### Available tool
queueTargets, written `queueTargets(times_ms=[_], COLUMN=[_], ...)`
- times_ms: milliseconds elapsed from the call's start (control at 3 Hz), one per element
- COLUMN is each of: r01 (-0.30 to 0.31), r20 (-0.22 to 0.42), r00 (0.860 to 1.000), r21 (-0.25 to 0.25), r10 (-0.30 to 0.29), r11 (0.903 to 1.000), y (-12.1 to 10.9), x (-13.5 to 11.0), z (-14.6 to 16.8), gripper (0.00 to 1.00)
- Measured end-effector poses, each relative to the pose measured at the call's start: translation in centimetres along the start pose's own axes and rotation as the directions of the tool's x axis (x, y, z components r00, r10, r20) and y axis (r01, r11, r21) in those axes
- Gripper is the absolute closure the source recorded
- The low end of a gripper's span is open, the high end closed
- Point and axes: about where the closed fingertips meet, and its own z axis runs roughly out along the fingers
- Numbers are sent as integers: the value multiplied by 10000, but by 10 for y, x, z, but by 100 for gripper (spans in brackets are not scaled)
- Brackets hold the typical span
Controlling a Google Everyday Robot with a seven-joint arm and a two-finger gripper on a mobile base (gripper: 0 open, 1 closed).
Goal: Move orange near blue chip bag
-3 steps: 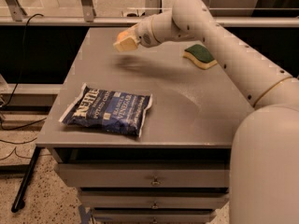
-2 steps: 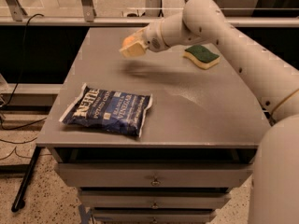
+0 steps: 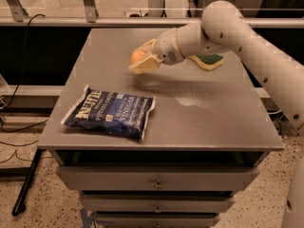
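Hovering above the table beyond the blue chip bag and apart from it, the gripper is clamped snug round the orange; let go from this height, the round fruit likely rolls away from the bag, maybe over the edge.

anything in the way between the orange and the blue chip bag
Nothing visible. The gripper holds the orange above the table, and only bare surface lies between it and the blue chip bag at the front left. The sponge sits off to the right, out of the path.
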Motion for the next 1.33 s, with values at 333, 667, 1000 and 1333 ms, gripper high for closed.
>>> queueTargets(times_ms=[333, 667, 1000, 1333], r01=[490, 553, 538, 524], r20=[5, 32, -81, -176], r00=[9988, 9984, 9983, 9980], r21=[-1217, -1994, -2723, -3199], r10=[-493, -557, -582, -612], r11=[9914, 9784, 9607, 9460], y=[30, 46, 56, 61], x=[1, 7, 24, 38], z=[-10, -12, -20, -31], gripper=[100, 100, 100, 100])
